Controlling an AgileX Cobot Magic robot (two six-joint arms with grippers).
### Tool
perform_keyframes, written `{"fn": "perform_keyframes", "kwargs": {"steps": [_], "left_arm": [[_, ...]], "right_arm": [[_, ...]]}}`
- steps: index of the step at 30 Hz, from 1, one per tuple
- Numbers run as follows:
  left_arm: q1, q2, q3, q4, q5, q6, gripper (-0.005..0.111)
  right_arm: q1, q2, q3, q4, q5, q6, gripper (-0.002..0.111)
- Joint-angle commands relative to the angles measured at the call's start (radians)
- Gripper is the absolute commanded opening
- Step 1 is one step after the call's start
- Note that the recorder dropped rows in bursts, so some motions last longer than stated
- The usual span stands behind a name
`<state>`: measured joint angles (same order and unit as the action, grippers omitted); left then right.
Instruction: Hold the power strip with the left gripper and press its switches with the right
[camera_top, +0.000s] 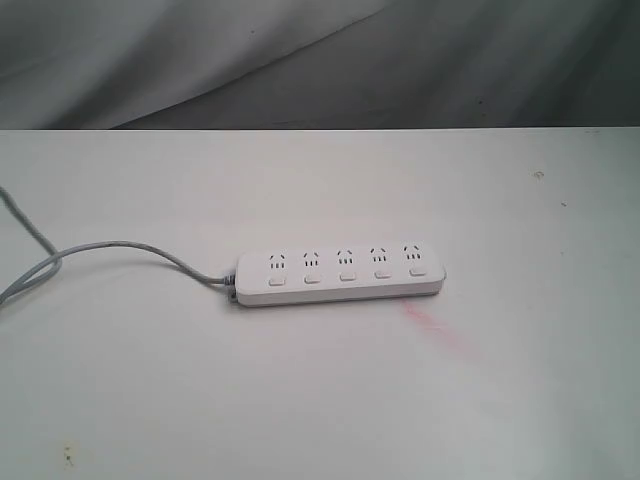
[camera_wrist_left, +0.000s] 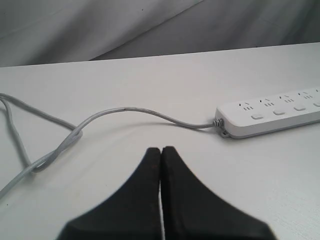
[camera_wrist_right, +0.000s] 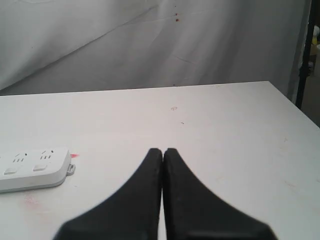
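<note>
Exterior view puts the power strip (camera_top: 340, 272) flat on the white table (camera_top: 320, 410), a little below the middle of the picture, lying crosswise with its sockets facing up. Its switches (camera_top: 346, 276), five small white buttons, run in a row along the near edge, one under each socket group. The grey-white cord (camera_top: 130, 246) leaves the strip's left end, curves across the table and runs off the left edge of the picture; my left wrist camera shows it crossing over itself there. A faint pink smear (camera_top: 432, 326) marks the table just by the strip's right end, on the near side. My left gripper (camera_wrist_left: 161, 150) has its two black fingers pressed together with nothing between them. It hangs over bare table, apart from the strip, with the cord end of the strip ahead of it. My right gripper (camera_wrist_right: 163, 150) is likewise closed and empty, apart from the strip's other end. Behind the table hangs a creased grey cloth (camera_top: 300, 60).
</note>
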<state>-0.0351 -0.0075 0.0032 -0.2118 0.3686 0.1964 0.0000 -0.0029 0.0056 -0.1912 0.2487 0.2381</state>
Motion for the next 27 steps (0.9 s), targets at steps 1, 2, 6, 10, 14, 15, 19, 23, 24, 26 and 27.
{"fn": "perform_keyframes", "kwargs": {"steps": [1,2,6,10,14,15,19,23,24,26,27], "left_arm": [[0.002,0.007,-0.003,-0.007,-0.005,-0.006,0.0],[0.002,0.007,-0.003,-0.007,-0.005,-0.006,0.0],[0.002,0.007,-0.003,-0.007,-0.005,-0.001,0.0],[0.002,0.007,-0.003,-0.001,-0.005,-0.001,0.0],[0.002,0.007,-0.003,0.112,-0.005,-0.001,0.0],[0.002,0.007,-0.003,0.117,-0.005,-0.001,0.0],[0.002,0.007,-0.003,0.118,-0.005,-0.001,0.0],[0.002,0.007,-0.003,0.118,-0.005,-0.001,0.0],[0.002,0.007,-0.003,0.118,-0.005,-0.001,0.0],[0.002,0.007,-0.003,0.144,-0.012,0.016,0.0],[0.002,0.007,-0.003,0.161,-0.02,0.021,0.0]], "right_arm": [[0.0,0.003,-0.006,0.004,-0.003,0.005,0.0],[0.0,0.003,-0.006,0.004,-0.003,0.005,0.0],[0.0,0.003,-0.006,0.004,-0.003,0.005,0.0],[0.0,0.003,-0.006,0.004,-0.003,0.005,0.0],[0.0,0.003,-0.006,0.004,-0.003,0.005,0.0],[0.0,0.003,-0.006,0.004,-0.003,0.005,0.0],[0.0,0.003,-0.006,0.004,-0.003,0.005,0.0],[0.0,0.003,-0.006,0.004,-0.003,0.005,0.0],[0.0,0.003,-0.006,0.004,-0.003,0.005,0.0],[0.0,0.003,-0.006,0.004,-0.003,0.005,0.0],[0.0,0.003,-0.006,0.004,-0.003,0.005,0.0]]}}
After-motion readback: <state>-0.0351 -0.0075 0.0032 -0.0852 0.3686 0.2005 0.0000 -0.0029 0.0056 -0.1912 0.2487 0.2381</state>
